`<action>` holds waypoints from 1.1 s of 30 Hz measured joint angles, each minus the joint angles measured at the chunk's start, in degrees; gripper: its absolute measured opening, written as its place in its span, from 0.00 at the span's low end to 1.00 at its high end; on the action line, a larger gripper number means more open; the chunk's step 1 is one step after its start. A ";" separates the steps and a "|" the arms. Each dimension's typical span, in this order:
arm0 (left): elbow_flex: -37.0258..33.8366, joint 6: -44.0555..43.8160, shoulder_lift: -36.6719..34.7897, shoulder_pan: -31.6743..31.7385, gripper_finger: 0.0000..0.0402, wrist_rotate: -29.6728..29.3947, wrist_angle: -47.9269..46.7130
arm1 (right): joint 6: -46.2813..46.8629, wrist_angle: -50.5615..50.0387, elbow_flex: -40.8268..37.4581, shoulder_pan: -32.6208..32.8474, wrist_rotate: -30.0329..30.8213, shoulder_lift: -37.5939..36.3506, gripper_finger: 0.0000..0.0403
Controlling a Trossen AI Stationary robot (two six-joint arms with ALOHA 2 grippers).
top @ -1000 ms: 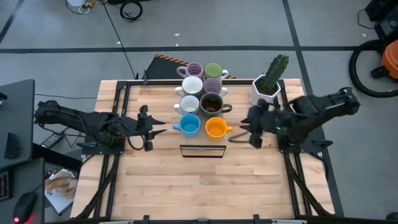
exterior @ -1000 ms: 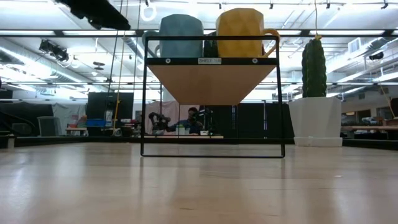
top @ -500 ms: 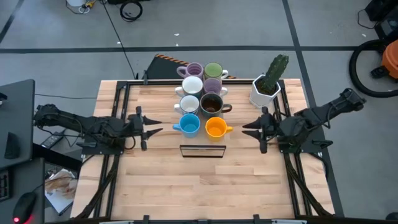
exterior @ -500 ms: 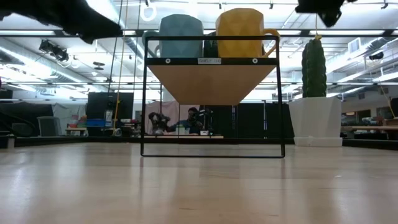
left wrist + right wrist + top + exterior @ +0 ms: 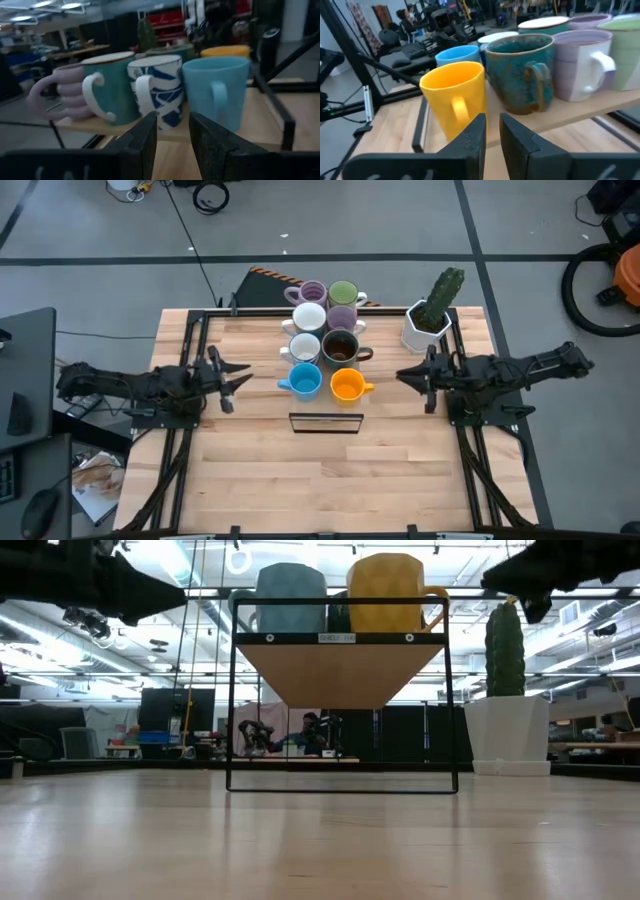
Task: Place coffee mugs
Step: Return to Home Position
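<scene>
Several coffee mugs stand in two rows on a raised wooden shelf (image 5: 340,670) at the table's far middle. The blue mug (image 5: 304,380) and the orange mug (image 5: 346,386) are nearest, with a dark brown one (image 5: 340,348), white ones, lilac ones and a green one (image 5: 343,293) behind them. My left gripper (image 5: 232,372) hovers level to the left of the blue mug (image 5: 216,90), open and empty. My right gripper (image 5: 405,375) hovers level to the right of the orange mug (image 5: 455,95), with only a narrow gap between its fingers and nothing in it.
A white angular pot with a green cactus (image 5: 428,325) stands at the far right, just behind my right arm. The shelf's black wire frame (image 5: 325,423) stands on the table in front of the mugs. Bare wooden tabletop (image 5: 320,480) lies toward the near edge.
Both grippers have drawn back from the mugs, the left toward the table's left edge and the right toward the right edge. Both have sunk and tipped toward level. The right gripper's fingers have come closer together. The mugs have stayed in place.
</scene>
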 joint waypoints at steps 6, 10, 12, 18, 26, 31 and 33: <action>-2.92 1.51 -6.86 0.64 0.29 1.03 0.22 | -4.79 8.37 -8.10 -2.31 0.00 -5.12 0.13; -4.57 1.49 -11.01 0.64 0.29 1.14 -0.44 | -4.44 19.89 -15.30 -4.48 -1.58 -7.69 0.12; -5.83 1.43 -12.75 0.64 0.29 1.13 -0.52 | -3.49 23.11 -18.15 -5.10 -2.92 -8.69 0.12; -9.61 -0.69 -17.70 0.64 0.29 3.92 -1.21 | -1.32 27.56 -23.16 -5.55 -2.15 -10.71 0.11; -10.22 -1.90 -19.03 0.64 0.29 6.52 -4.88 | 5.34 27.75 -23.10 -5.50 -1.95 -10.79 0.10; -10.24 -0.79 -19.01 0.62 0.29 8.16 -5.06 | 5.72 27.92 -23.10 -5.50 -1.95 -10.77 0.10; -10.24 -0.54 -19.01 0.62 0.29 7.10 -5.06 | 5.69 27.94 -23.10 -5.50 -1.95 -10.77 0.10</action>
